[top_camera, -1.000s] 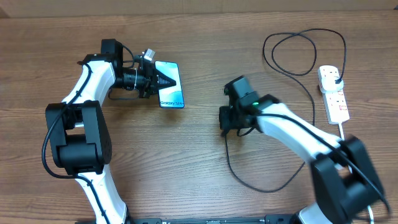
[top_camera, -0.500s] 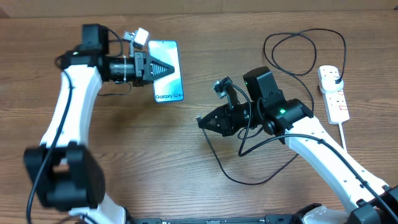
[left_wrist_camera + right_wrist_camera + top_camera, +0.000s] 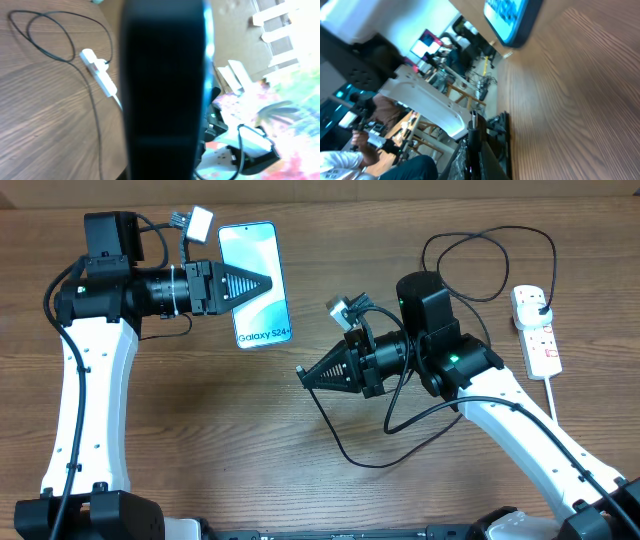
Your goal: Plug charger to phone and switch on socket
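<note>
Worktop (image 3: 200,440): wood grain. All positions below are referenced to the phone (image 3: 262,320).

Left gripper (image 3: 262,283): reaches in from the phone's left side and is closed across its middle. In the left wrist view, the phone's dark body fills the space between the fingers.

Right gripper (image 3: 305,375): off the phone's lower-right corner and apart from it. It is clamped on the charger (image 3: 345,450) close to its free end.

Phone: screen up, long axis running far-to-near with a slight tilt. The "Galaxy S24" end lies nearest the right gripper.

Power strip (image 3: 535,330): well to the right of the phone, with the white plug (image 3: 541,304) seated in it. We cannot tell the switch position.

Charger: slack cable sags below the right gripper, then loops round to the plug.

Connector tip (image 3: 474,117): pokes out past the closed fingers, with the phone's edge ahead of it in the right wrist view.

Judgement: the right arm does the mating. The tip points across the phone's long axis, not along it. We expect it must turn to meet the lower short edge. The port is not visible.
</note>
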You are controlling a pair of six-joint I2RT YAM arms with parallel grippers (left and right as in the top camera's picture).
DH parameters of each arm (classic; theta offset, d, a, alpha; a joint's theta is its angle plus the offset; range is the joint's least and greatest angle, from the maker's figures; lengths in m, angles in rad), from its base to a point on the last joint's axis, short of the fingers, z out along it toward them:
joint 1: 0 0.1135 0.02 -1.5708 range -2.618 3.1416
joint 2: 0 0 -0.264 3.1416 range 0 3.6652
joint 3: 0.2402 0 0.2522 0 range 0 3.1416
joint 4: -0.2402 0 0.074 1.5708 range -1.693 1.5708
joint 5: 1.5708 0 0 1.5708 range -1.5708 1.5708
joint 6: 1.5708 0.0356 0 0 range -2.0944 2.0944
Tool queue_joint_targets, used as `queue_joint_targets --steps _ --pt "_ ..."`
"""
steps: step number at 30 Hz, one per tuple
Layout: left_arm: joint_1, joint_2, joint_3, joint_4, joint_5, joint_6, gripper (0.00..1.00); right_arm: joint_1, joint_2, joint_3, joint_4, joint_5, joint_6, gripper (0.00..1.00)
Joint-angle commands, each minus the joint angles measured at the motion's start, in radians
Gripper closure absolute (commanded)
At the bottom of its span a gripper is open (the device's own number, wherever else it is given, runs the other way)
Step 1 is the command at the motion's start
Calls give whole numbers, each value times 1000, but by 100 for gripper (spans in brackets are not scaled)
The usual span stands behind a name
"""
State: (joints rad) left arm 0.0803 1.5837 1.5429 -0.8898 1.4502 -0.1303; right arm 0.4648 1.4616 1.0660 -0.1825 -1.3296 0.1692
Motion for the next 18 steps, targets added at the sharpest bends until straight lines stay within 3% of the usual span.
queue_joint_targets --steps 1,10,15,18 --pt "3 -28 -3 8 88 -87 96 3 -2 13 65 -72 100 96" --pt "-2 -28 -3 62 -35 -359 95 29 -2 13 286 -61 297 96" --pt "-26 -28 -3 219 -20 -500 95 66 -2 13 303 36 345 96" --pt "-47 -31 -3 307 -19 -571 96 68 -2 13 414 50 447 96"
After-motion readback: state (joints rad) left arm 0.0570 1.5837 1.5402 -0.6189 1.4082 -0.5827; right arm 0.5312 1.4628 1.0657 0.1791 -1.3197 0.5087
